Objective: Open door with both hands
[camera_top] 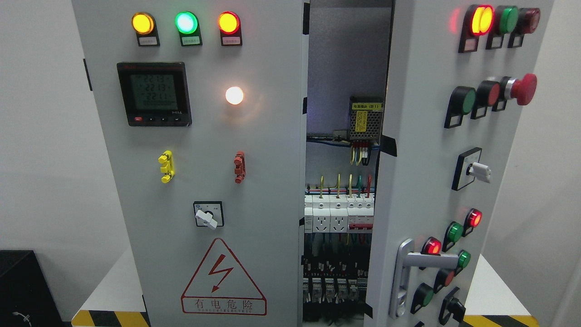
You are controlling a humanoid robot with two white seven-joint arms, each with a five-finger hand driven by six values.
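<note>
An electrical cabinet stands on a white table (492, 290) with only the right door swung part-way out, leaving a tall gap at the centre through which the wiring shows. The left door (199, 181), filling the nine o'clock half of the view, carries three lit indicator lamps (186, 22) at eleven o'clock, a digital meter (154, 93) beneath them, a rotary selector (208, 215) and a red lightning warning triangle (222, 279) towards six o'clock. The right door (422, 150) angles outward at three o'clock, so its buttons and red emergency stop (522, 89) are seen obliquely; its silver lever handle (415, 274), at five o'clock, juts out from the panel, probably turned to free the latch. Between the doors, a power supply (365, 119) sits above rows of sockets and breakers (338, 213), likely the reason for opening the cabinet. Neither robot hand is in view, so the state of the fingers cannot be told, nor what, if anything, they hold. Judging by the gap, the opening appears well under way, though the right door could swing wider. Yellow-and-black hazard tape (111, 318) marks the table's front edge.
</note>
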